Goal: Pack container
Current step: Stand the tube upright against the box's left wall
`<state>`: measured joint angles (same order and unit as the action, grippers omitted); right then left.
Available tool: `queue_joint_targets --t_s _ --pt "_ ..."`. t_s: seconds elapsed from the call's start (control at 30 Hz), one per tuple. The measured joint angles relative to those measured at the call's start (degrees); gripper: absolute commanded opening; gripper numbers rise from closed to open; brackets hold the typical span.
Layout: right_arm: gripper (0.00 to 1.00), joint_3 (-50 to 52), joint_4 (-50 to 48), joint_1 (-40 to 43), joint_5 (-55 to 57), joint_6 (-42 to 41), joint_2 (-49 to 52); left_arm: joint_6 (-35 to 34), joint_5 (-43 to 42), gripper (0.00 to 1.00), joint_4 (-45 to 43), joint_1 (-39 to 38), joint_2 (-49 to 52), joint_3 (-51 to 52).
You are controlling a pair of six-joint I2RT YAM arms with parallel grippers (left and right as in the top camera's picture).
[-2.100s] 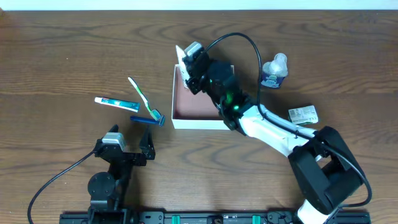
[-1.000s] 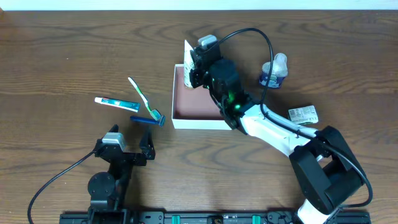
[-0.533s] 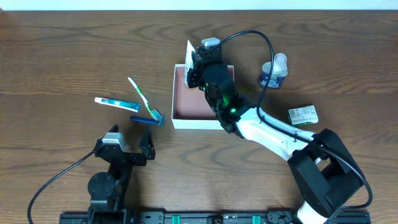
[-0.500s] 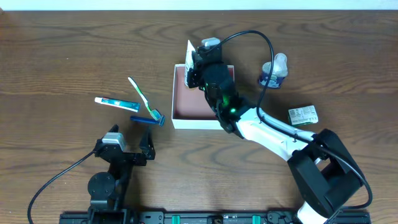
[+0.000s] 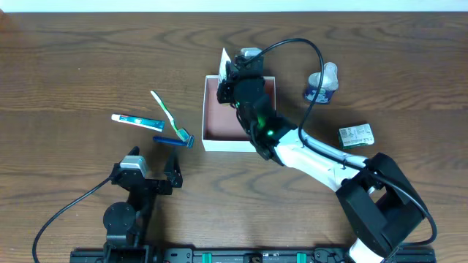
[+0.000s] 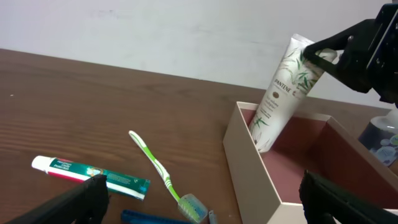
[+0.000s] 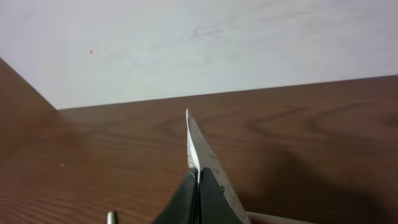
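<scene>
The right tool point(image 6: 314, 51) pinches the flat crimped end of a white tube point(image 6: 278, 96), its cap end down inside the corner of the container point(image 6: 245, 165) just below, seemingly so it can be lowered flat inside.

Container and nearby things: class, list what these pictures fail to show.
- Overhead: the container floor's right part, hidden under the right arm.
- Right wrist: the tube is edge-on; label unreadable.
- Left wrist: the blue razor, cut by the bottom edge.
- Overhead: the packet print, too small.
</scene>
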<state>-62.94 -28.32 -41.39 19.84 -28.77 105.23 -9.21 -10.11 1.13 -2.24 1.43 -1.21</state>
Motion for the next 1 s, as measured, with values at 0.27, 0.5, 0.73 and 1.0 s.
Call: queue_joint_targets --t_s 0.27,0.5,0.73,1.0 --pt "0.01 0.0 -0.24 -0.13 -0.79 -0.96 0.0 0.0 0.02 0.98 0.0 0.0 0.02 0.0" --pt "0.01 0.02 -1.03 -0.15 -2.29 -0.94 0.04 0.0 0.02 0.98 0.0 0.0 0.0 0.0" --pt "0.01 0.02 -1.11 -0.17 -3.61 0.57 0.04 0.0 0.0 0.98 0.0 0.0 0.02 0.0" --pt "0.01 0.02 -1.11 -0.17 -3.98 1.9 0.04 0.0 0.0 0.98 0.0 0.0 0.02 0.0"
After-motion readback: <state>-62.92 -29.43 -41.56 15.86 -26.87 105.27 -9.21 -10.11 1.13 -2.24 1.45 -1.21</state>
